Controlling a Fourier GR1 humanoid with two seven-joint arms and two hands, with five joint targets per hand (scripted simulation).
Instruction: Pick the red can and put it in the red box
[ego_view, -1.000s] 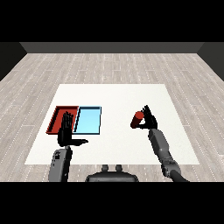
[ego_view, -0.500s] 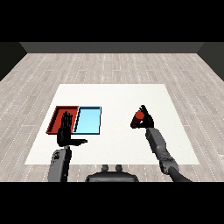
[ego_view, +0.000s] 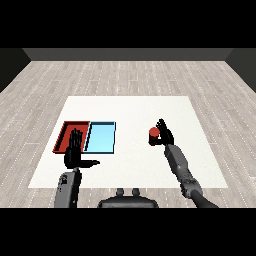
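The red can (ego_view: 154, 134) stands upright on the white table, right of the two trays. My right hand (ego_view: 165, 135) is against the can's right side, with its fingers mostly straight and one pointing up past the can's top. It is not curled round the can. The red tray (ego_view: 64, 134) lies at the left, with the light blue tray (ego_view: 100, 138) touching its right side. My left hand (ego_view: 75, 154) is open, fingers straight and thumb out to the right, over the red tray's near edge, which it partly hides.
The white table (ego_view: 130, 112) extends beyond the trays and the can on all sides. A grey plank floor surrounds it. Between the blue tray and the can lies bare tabletop.
My right hand has slid a little to the left and closed in on the can's side. The can looks slightly further left. The left hand and the trays have not moved.
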